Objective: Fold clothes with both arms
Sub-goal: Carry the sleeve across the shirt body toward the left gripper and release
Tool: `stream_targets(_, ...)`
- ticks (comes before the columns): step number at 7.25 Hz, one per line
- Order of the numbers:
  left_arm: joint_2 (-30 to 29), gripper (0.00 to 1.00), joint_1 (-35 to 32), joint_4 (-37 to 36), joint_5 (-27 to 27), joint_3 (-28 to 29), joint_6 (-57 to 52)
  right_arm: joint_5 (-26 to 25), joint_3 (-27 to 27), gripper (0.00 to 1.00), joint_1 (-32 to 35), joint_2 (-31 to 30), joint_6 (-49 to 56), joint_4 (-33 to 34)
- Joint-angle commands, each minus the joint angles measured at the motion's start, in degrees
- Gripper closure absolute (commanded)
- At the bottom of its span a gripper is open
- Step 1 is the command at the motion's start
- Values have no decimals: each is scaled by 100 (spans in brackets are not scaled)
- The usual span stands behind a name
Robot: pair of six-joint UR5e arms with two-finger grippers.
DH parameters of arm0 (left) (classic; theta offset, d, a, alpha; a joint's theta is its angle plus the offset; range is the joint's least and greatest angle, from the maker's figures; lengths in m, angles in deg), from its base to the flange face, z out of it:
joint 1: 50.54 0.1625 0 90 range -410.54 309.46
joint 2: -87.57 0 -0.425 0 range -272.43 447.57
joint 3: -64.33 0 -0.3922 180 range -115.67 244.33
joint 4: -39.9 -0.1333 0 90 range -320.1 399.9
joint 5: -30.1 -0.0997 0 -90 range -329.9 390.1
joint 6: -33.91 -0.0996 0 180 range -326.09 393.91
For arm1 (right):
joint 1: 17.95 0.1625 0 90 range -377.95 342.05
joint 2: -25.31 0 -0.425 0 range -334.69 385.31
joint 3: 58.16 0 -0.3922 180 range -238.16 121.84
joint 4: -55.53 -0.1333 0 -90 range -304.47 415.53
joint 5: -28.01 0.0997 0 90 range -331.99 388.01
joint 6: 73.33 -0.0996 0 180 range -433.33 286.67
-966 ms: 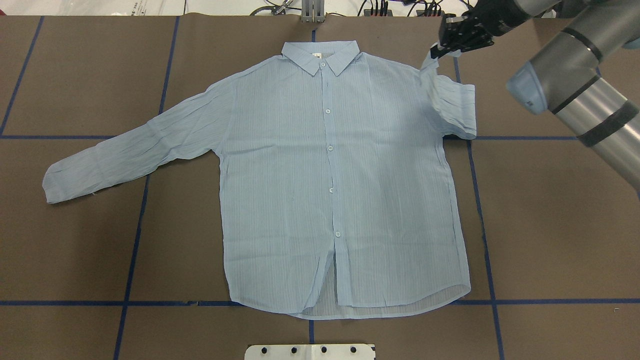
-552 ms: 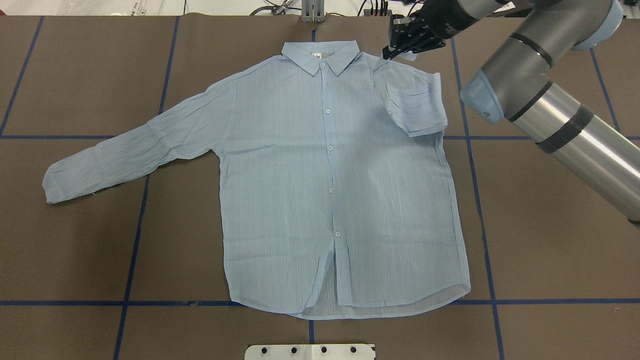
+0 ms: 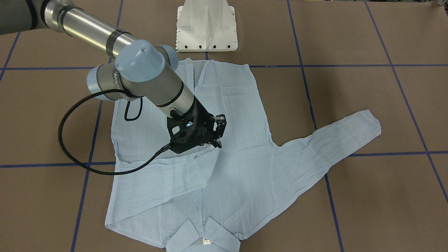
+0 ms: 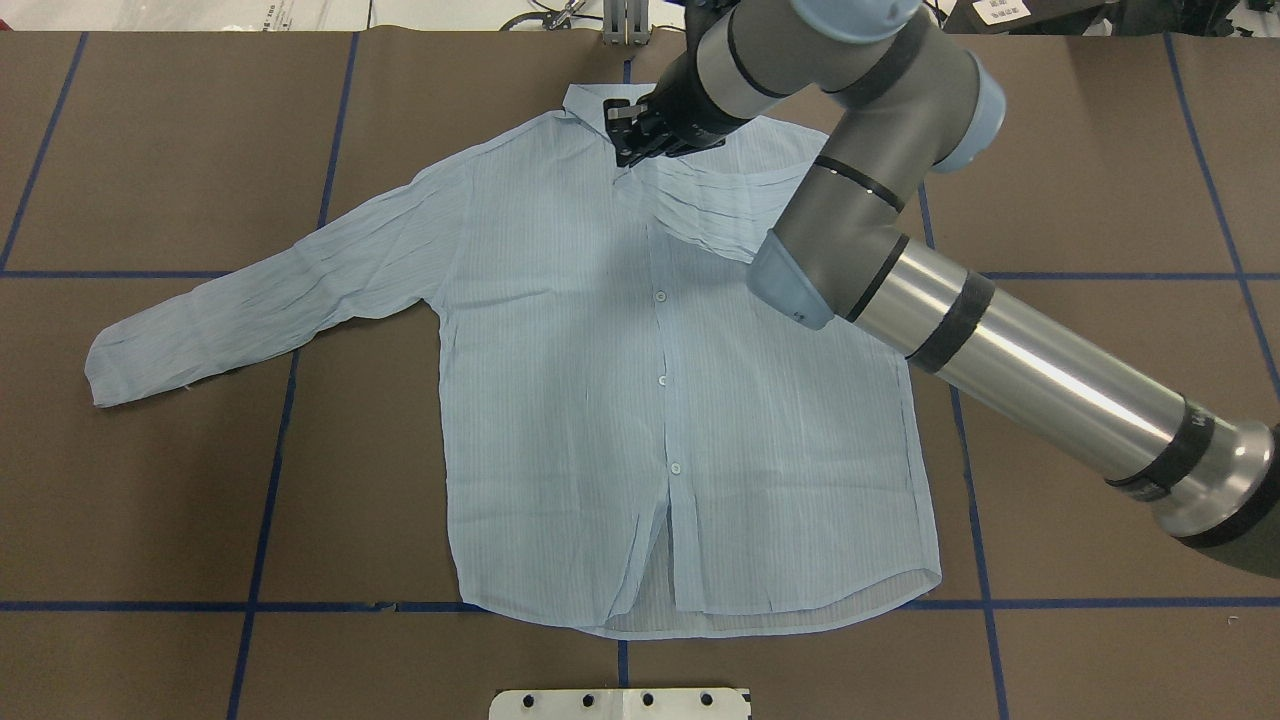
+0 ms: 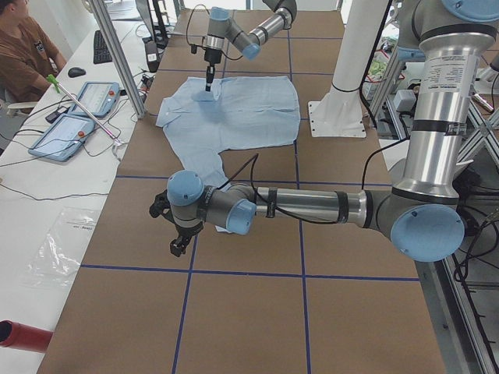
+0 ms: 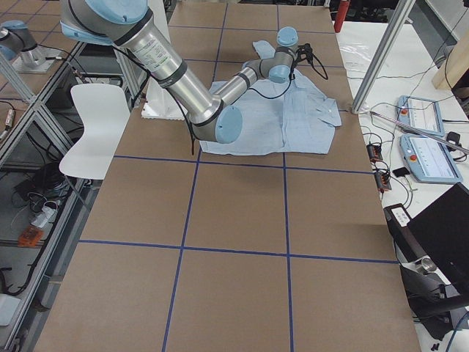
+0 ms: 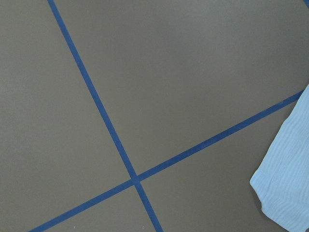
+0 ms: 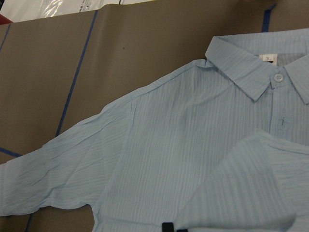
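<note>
Shirt (image 4: pixel 560 400) lies flat — collar (image 3: pixel 189 232) far side, hem (image 4: pixel 780 600) nearest pedestal (image 4: pixel 620 703).

Brown table (image 4: pixel 150 500) (blue tape grid (image 4: pixel 1100 603)), white pedestal base (image 3: pixel 206 26)

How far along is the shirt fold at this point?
Done: the right sleeve is drawn across the chest of the shirt. In hand: the right gripper grips its cuff near the collar, not yet released. To do: the left sleeve lies spread out, the body is unfolded, and the left gripper hangs over bare table beside that cuff.
</note>
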Motion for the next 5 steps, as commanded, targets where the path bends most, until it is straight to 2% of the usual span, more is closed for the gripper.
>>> stream_targets(1,-6,1,1,0,0,64,-8,-259,-1152,100,-284,741,47,-18)
stream_targets(2,-24,1,1,0,0,108,-8,-346,-1445,100,-345,910,117,-18)
stream_targets(3,-42,1,1,0,-9,143,1,-591,-1483,78,-494,972,126,-35)
stream_targets(4,-85,1,10,9,-9,213,1,-1194,-1492,1,-782,1077,118,-44)
stream_targets(5,-103,1,10,9,0,249,10,-1278,-1483,0,-855,1148,118,-44)
